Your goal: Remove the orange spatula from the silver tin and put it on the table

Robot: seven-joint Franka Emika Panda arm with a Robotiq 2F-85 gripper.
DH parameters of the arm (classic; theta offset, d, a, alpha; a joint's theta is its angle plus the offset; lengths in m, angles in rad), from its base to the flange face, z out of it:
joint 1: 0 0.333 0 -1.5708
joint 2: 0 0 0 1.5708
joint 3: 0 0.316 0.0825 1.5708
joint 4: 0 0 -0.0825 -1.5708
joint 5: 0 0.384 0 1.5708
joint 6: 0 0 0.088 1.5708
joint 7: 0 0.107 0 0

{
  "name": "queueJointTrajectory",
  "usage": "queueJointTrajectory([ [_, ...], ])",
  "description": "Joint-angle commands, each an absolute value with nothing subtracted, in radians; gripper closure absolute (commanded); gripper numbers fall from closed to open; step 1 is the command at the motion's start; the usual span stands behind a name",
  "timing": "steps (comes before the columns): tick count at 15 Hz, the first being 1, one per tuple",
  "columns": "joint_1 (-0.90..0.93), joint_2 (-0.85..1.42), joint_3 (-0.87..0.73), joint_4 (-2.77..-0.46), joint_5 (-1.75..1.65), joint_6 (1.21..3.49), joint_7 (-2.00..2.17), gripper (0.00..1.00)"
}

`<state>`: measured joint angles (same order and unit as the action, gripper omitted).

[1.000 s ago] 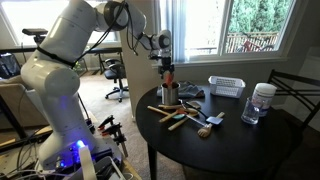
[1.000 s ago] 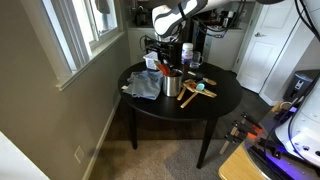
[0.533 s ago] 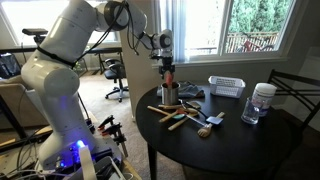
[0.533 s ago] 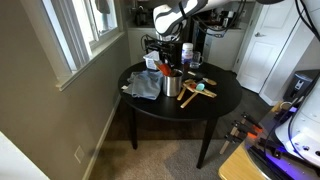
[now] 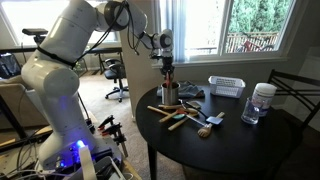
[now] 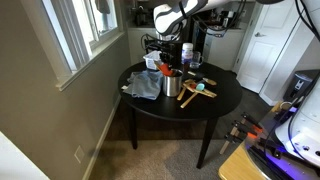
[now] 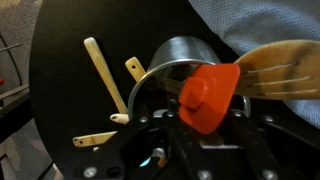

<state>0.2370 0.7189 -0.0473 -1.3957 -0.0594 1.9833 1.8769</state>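
I am holding the claw [image 5: 167, 67] straight over the silver tin [image 5: 169, 95], with its fingers hanging either side of the red head of the orange spatula [image 7: 208, 95]. In the wrist view that head is filling the gap between the jaws, but I cannot tell whether the pads are pressing on it or just flanking it. The spatula is standing in the tin, head up, so the lift is not yet done. The carry and the set-down on the desk [image 5: 245, 140] are both waiting too.

Outward from the tin, plain wooden utensils [image 7: 105, 75] are lying on the dark top just to its right in an exterior view. The white basket [image 5: 226, 87] is sitting farther right, and the clear jar [image 5: 262, 100] is standing near the right edge. A blue cloth [image 6: 143, 85] is lying beside the tin.

Against the frames from a second ago, the jaws are closing. The claw is sitting at nearly the same height, and the spatula is not rising.
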Motion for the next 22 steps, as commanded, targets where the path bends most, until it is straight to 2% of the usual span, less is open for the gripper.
queueJointTrajectory([
  [1, 0.220, 0.714, -0.031, -1.390, -0.028, 1.967, 1.868, 0.91],
  [4, 0.225, 0.699, -0.037, -1.405, -0.032, 1.957, 1.891, 0.95],
  [6, 0.233, 0.667, -0.046, -1.441, -0.038, 1.946, 1.920, 0.92],
  [14, 0.243, 0.435, -0.050, -1.599, -0.072, 1.950, 1.993, 0.92],
  [22, 0.239, 0.273, -0.033, -1.603, -0.160, 1.922, 2.084, 0.92],
])
